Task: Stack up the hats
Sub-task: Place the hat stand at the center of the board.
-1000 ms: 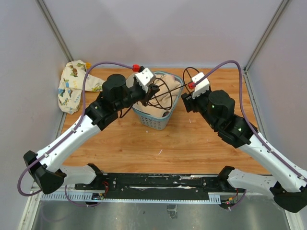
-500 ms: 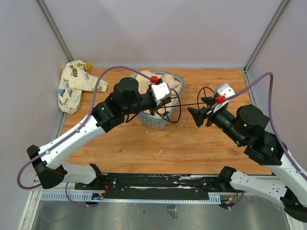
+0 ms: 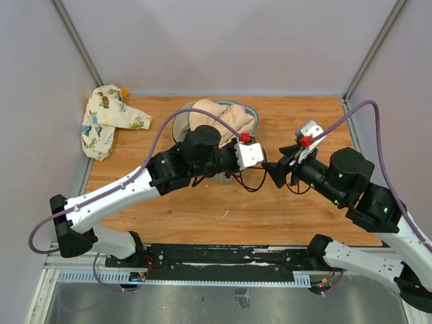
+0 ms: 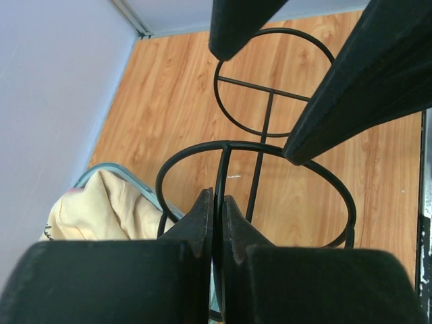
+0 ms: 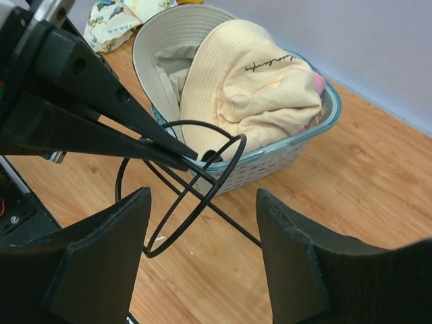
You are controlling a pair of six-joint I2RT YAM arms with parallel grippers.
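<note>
Several hats sit piled in a blue-grey mesh basket (image 5: 297, 150): a cream hat (image 5: 250, 81) on top, a beige hat (image 5: 162, 40) with its brim up behind it, and a bit of pink (image 5: 316, 82) at the right. In the top view the hats (image 3: 216, 118) show behind the left arm. My left gripper (image 4: 217, 199) is shut on a rod of a black wire stand (image 4: 272, 92) made of rings, held above the floor in front of the basket. My right gripper (image 5: 202, 196) faces it, open, with the wire stand (image 5: 213, 181) between and ahead of its fingers, not touching them.
A cream cloth with cartoon prints (image 3: 104, 121) lies at the back left against the wall. The left arm crosses over the basket's front in the top view. Grey walls close in the wooden floor (image 3: 304, 128) on three sides.
The left arm has swung right and forward from over the basket, carrying the wire stand. The right arm pulled back from the basket and now faces the stand, jaws a little wider.
</note>
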